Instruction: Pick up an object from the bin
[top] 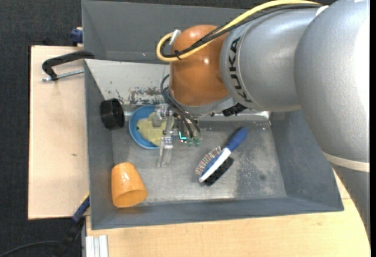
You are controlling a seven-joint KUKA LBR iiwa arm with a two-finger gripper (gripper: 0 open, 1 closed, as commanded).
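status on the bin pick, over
Gripper low at right edge of blue dish. Brush and orange cup lie apart, not in the way.

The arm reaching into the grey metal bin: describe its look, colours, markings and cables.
The arm is built of thick, rounded silver-grey links, with black KUKA lettering on a band near the wrist. A glossy orange dome cover caps the wrist. A yellow cable and a black one loop over it. Below sits a slim metal gripper.

The jaws hang at the right edge of a blue dish (pixel 140 128) in the bin (pixel 258 173). Left of the dish lies a black cap (pixel 111 114), below-left an orange cup (pixel 127 185), to its right a blue-handled brush (pixel 220 159).
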